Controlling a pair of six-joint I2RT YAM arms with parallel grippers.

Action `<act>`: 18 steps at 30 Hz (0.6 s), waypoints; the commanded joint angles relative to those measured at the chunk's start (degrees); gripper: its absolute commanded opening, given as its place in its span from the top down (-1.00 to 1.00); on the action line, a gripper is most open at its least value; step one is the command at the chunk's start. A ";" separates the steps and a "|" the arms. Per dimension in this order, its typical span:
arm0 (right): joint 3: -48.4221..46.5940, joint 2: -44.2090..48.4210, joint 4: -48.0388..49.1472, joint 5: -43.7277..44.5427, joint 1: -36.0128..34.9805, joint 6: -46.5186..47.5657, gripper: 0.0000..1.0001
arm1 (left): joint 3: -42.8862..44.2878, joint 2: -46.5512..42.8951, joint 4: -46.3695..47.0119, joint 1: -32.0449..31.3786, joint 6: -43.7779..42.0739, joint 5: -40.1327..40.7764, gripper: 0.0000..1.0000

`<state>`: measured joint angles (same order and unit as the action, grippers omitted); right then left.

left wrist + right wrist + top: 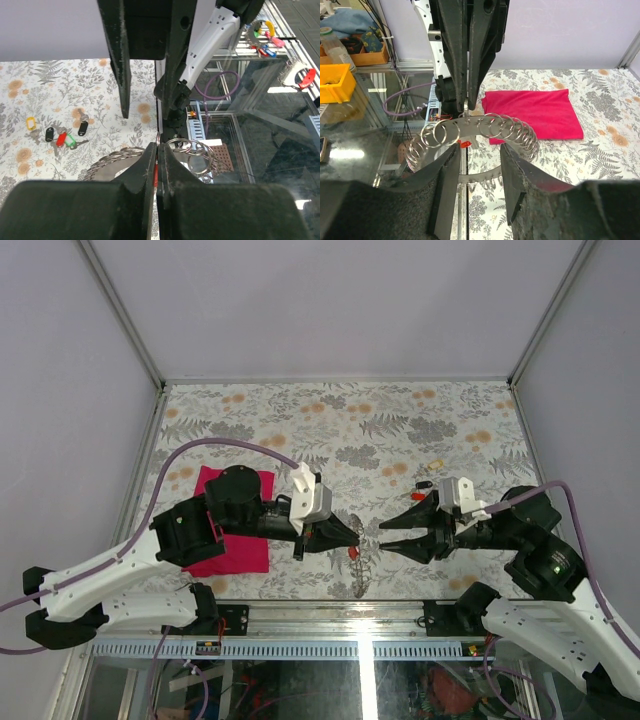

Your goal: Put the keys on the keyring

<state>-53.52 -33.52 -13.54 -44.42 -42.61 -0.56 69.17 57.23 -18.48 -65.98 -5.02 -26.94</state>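
The keyring (517,132) is a silvery flat loop strung with many split rings; it also shows in the left wrist view (112,156). My left gripper (355,536) is shut on its top edge and holds it above the table's front edge. A red key head (465,144) hangs just under the ring and shows in the slit between the left jaws (156,175). My right gripper (384,536) is open, its fingers (447,170) just short of the ring, not touching. Several loose keys (62,137) lie on the table (424,483).
A magenta cloth (235,540) lies under the left arm, also seen in the right wrist view (532,112). The table's front metal rail (330,592) runs just below both grippers. The enclosure's walls close the floral table (330,420) on three sides.
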 commanded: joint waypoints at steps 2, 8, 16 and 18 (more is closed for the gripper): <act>-2.62 -0.36 -1.62 0.47 -0.03 3.00 0.09 | 0.89 -1.08 0.02 -0.20 -2.90 -6.36 1.00; -2.75 -1.26 -2.68 -1.31 -0.10 3.00 0.05 | 1.45 -0.48 -0.65 -0.19 -3.90 -8.62 1.00; -1.73 -0.72 -1.29 -2.01 -0.08 1.16 0.05 | 1.95 -0.19 -0.94 -0.19 -4.39 -9.47 1.00; -1.35 -0.61 -0.72 -2.36 -0.08 0.56 0.06 | 2.02 -0.15 -0.95 -0.20 -4.39 -9.61 1.00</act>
<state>-53.74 -34.44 -17.34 -45.10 -42.61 1.45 69.19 57.25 -20.93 -65.98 -8.40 -35.00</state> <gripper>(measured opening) 0.477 0.012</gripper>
